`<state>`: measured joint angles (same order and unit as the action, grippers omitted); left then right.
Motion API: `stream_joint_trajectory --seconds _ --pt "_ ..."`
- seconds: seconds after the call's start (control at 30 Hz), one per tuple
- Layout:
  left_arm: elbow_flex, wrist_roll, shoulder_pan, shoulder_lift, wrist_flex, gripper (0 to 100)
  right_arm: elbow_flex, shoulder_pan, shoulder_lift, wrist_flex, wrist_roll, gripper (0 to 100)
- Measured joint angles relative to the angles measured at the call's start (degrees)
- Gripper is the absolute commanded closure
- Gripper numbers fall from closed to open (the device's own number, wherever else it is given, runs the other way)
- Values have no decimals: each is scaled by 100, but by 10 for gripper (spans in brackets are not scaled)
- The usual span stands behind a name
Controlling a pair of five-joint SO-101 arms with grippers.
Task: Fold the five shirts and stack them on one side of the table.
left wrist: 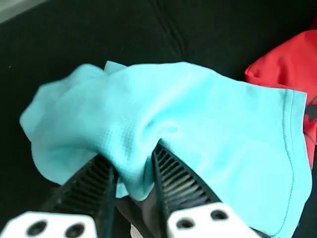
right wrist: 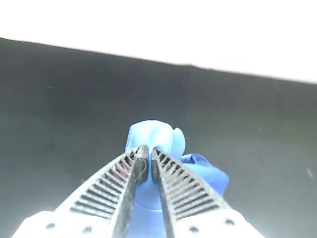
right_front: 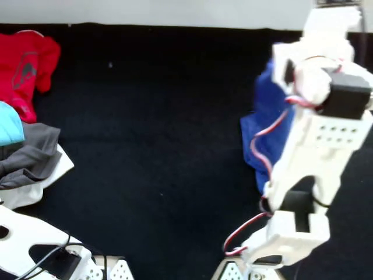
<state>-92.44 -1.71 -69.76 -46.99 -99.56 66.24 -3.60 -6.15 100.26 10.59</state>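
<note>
My left gripper [left wrist: 132, 168] is shut on a bunched fold of the turquoise shirt [left wrist: 198, 124], which spreads out beyond the fingers. At the table's left edge the turquoise shirt [right_front: 9, 123] lies on a grey shirt [right_front: 32, 154] and a white shirt [right_front: 41, 181]. A red shirt [right_front: 26, 64] lies crumpled at the far left; the left wrist view shows the red shirt [left wrist: 292, 64] beside the turquoise one. My right gripper [right wrist: 148, 154] is shut on the blue shirt [right wrist: 154, 135], lifting its top edge. The blue shirt [right_front: 269, 122] hangs bunched at the right, partly behind the right arm [right_front: 317, 146].
A black cloth [right_front: 157, 134] covers the table, with open room across its middle. The white base of the left arm [right_front: 35, 245] sits at the near left corner. A pale wall runs along the far edge.
</note>
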Motion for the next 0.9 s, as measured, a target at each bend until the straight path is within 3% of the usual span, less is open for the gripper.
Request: stream_joint_trajectory --seconds 0.13,0.33,0.53,0.67,0.9 --pt "0 0 141 9 -53 692 308 -747 44 0 0 946" --pt "0 0 642 9 -53 689 589 -1547 79 9 0 807" --pt "0 0 1213 9 -53 729 659 -1881 404 9 -18 800" --pt "0 0 1723 9 -88 740 668 -1705 571 9 -18 800" --pt "0 0 2919 79 -141 741 668 -246 220 9 -18 800"
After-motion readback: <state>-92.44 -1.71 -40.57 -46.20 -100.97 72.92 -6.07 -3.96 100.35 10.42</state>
